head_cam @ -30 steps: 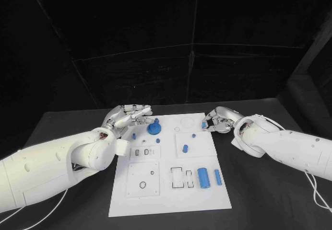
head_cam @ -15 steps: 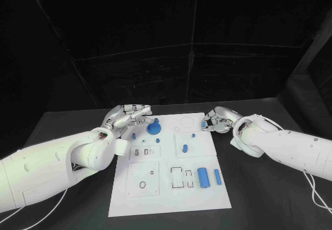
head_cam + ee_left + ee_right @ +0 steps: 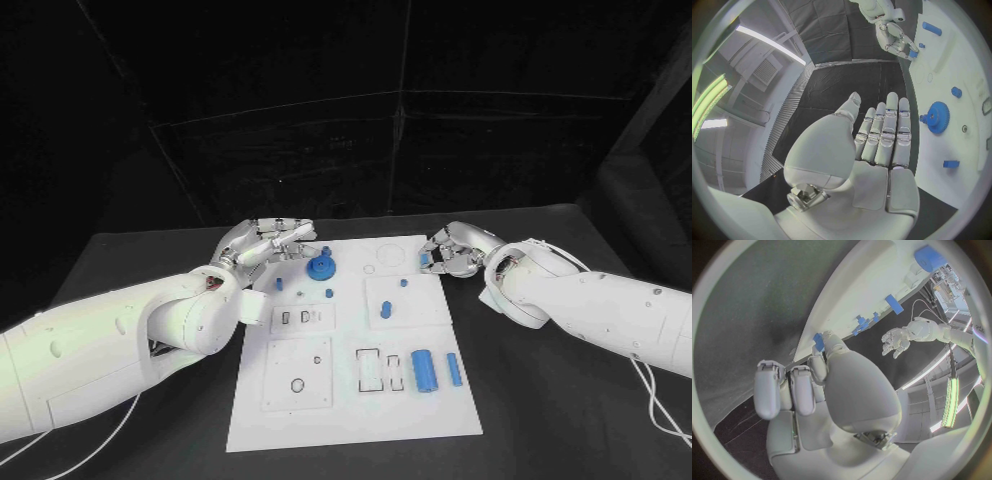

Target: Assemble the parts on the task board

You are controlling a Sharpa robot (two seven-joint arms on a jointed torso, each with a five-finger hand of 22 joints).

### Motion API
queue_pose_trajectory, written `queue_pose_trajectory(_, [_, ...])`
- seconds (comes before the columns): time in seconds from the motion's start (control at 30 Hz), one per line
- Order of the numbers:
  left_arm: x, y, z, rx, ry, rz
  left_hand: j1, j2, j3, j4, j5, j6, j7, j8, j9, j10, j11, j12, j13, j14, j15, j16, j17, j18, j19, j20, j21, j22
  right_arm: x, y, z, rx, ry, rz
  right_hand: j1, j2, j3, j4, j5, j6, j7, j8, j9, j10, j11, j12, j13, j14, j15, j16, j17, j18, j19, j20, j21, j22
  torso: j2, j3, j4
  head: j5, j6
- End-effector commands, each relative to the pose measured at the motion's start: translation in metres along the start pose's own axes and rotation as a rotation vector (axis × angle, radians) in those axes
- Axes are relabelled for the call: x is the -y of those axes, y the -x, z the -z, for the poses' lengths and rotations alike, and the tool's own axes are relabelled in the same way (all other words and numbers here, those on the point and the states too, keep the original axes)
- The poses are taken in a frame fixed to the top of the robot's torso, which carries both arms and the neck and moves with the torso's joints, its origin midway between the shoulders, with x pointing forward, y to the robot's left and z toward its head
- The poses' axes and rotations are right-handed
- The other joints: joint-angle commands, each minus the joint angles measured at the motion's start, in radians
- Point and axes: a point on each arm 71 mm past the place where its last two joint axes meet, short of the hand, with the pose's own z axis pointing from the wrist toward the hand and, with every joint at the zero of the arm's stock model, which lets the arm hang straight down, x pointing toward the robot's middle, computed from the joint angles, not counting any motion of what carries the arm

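The white task board [image 3: 353,405] lies in the middle of the black table. A blue gear [image 3: 322,267] [image 3: 937,117] stands near its far left corner. My left hand [image 3: 271,241] [image 3: 879,145] hovers just left of the gear with its fingers stretched out and nothing in them. At the board's far right edge my right hand [image 3: 456,250] [image 3: 811,385] pinches a small blue part [image 3: 427,261] [image 3: 819,342] at its fingertips. The left wrist view also shows the right hand [image 3: 893,34] with this part [image 3: 912,53].
Other blue parts lie on the board: a thick cylinder [image 3: 424,370] and a thin bar [image 3: 453,369] at the near right, and small pieces [image 3: 387,309] [image 3: 329,293] [image 3: 278,284] around the middle. Bare black table surrounds the board on all sides.
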Motion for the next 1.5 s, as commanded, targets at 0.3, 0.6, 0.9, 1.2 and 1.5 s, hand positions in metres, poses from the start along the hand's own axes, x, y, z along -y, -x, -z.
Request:
queue_pose_trajectory(0.3, [0.001, -0.001, 0.000, -0.013, 0.002, 0.007, 0.002, 0.010, 0.001, -0.006, -0.002, -0.004, 0.004, -0.004, -0.002, -0.001, 0.003, -0.003, -0.001, -0.007, -0.002, -0.007, 0.001, 0.014, -0.001, 0.003, -0.004, -0.001, -0.003, 0.002, 0.000, 0.036, 0.009, -0.008, 0.020, 0.044, 0.043, -0.013, -0.029, 0.095, -0.033, 0.053, 0.017, 0.021, -0.029, 0.027, 0.029, 0.077, -0.026, 0.008, 0.123, -0.005, 0.007, -0.023, 0.004, 0.035, 0.000, 0.0003, -0.0004, 0.000, 0.000])
queue_pose_trajectory(0.6, [0.001, 0.000, 0.000, -0.011, 0.003, 0.006, 0.002, 0.010, 0.001, -0.006, -0.002, -0.004, 0.004, -0.004, -0.002, -0.001, 0.003, -0.003, -0.001, -0.007, -0.002, -0.007, 0.001, 0.014, -0.001, 0.003, -0.004, -0.001, -0.003, 0.007, 0.002, 0.097, 0.008, -0.013, 0.032, 0.053, 0.067, -0.028, -0.034, 0.108, -0.040, 0.059, 0.019, 0.028, -0.036, 0.033, 0.036, 0.078, -0.033, 0.010, 0.126, -0.005, 0.009, -0.031, 0.005, 0.038, -0.002, -0.0005, 0.0014, 0.001, -0.001])
queue_pose_trajectory(0.9, [0.002, 0.003, 0.002, -0.005, 0.002, 0.004, 0.002, 0.010, 0.001, -0.006, -0.002, -0.004, 0.004, -0.004, -0.002, -0.001, 0.003, -0.003, -0.001, -0.007, -0.002, -0.007, 0.001, 0.014, -0.001, 0.003, -0.004, -0.001, -0.022, 0.008, 0.017, 0.103, 0.019, -0.044, 0.033, 0.053, 0.072, -0.031, -0.034, 0.104, -0.039, 0.057, 0.018, 0.028, -0.036, 0.032, 0.036, 0.078, -0.034, 0.011, 0.127, -0.005, 0.009, -0.033, 0.005, 0.037, -0.005, -0.0051, -0.0007, 0.007, 0.005])
queue_pose_trajectory(1.2, [0.002, 0.008, 0.002, 0.008, -0.001, -0.002, 0.002, 0.011, 0.001, -0.008, -0.002, -0.006, 0.005, -0.005, -0.002, -0.003, 0.003, -0.005, -0.002, -0.008, -0.002, -0.008, 0.002, 0.014, -0.001, 0.003, -0.005, -0.002, -0.088, -0.011, 0.026, 0.057, 0.071, -0.096, 0.022, 0.051, 0.076, -0.029, -0.039, 0.097, -0.036, 0.052, 0.016, 0.026, -0.033, 0.027, 0.032, 0.078, -0.033, 0.008, 0.123, -0.004, 0.006, -0.033, 0.003, 0.033, -0.027, -0.0171, 0.0030, 0.014, -0.009])
queue_pose_trajectory(1.5, [0.003, 0.015, 0.002, 0.027, -0.008, -0.010, 0.002, 0.011, 0.001, -0.009, -0.002, -0.006, 0.004, -0.006, -0.002, -0.003, 0.003, -0.005, -0.002, -0.008, -0.002, -0.008, 0.002, 0.014, -0.001, 0.003, -0.005, -0.002, -0.148, -0.039, 0.014, 0.009, 0.204, -0.044, 0.020, 0.051, 0.078, -0.029, -0.039, 0.095, -0.035, 0.051, 0.015, 0.025, -0.033, 0.024, 0.031, 0.077, -0.032, 0.007, 0.122, -0.004, 0.006, -0.033, 0.003, 0.031, -0.042, -0.0271, 0.0154, 0.035, -0.033])
